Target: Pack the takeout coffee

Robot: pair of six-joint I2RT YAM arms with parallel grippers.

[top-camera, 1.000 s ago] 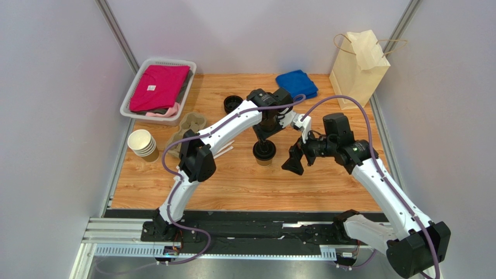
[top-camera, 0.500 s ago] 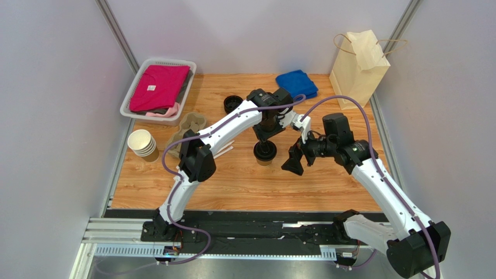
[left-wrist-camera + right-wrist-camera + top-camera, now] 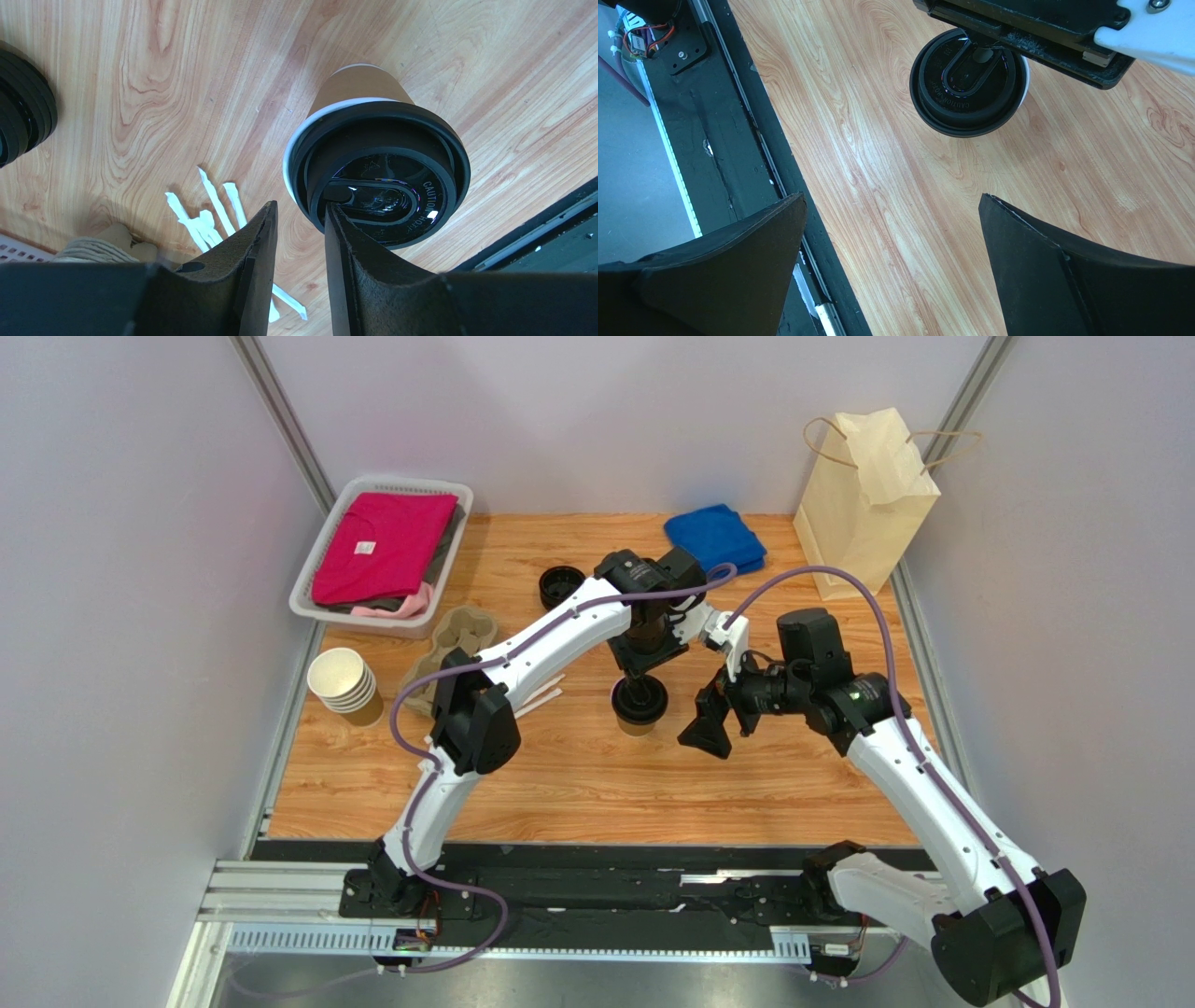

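Overhead, takeout coffee (image 3: 637, 703): set upright near the middle of the tabletop (image 3: 561, 784), with its black lid on.
Overhead, left gripper (image 3: 634, 669): pointed downward, directly above the lid.
Overhead, right gripper (image 3: 706, 724): held just beside the takeout coffee on its right side, spread wide, with nothing held.
Overhead, paper bag (image 3: 863, 497): stood at the far right corner, well apart from the takeout coffee.
Left wrist, left gripper (image 3: 300, 210): fingers (image 3: 256, 266) drawn close together, with the lid's near rim seen at the gap and one finger laid against the lid. Whether the rim is pinched cannot be told.
Left wrist, white sticks (image 3: 203, 217): scattered on the tabletop beside the takeout coffee.
Right wrist, right gripper (image 3: 892, 199): fingers parted widely over bare wood, empty.
Right wrist, takeout coffee (image 3: 948, 105): seen ahead of the parted fingers, apart from them, with a finger of the left gripper set on its lid.
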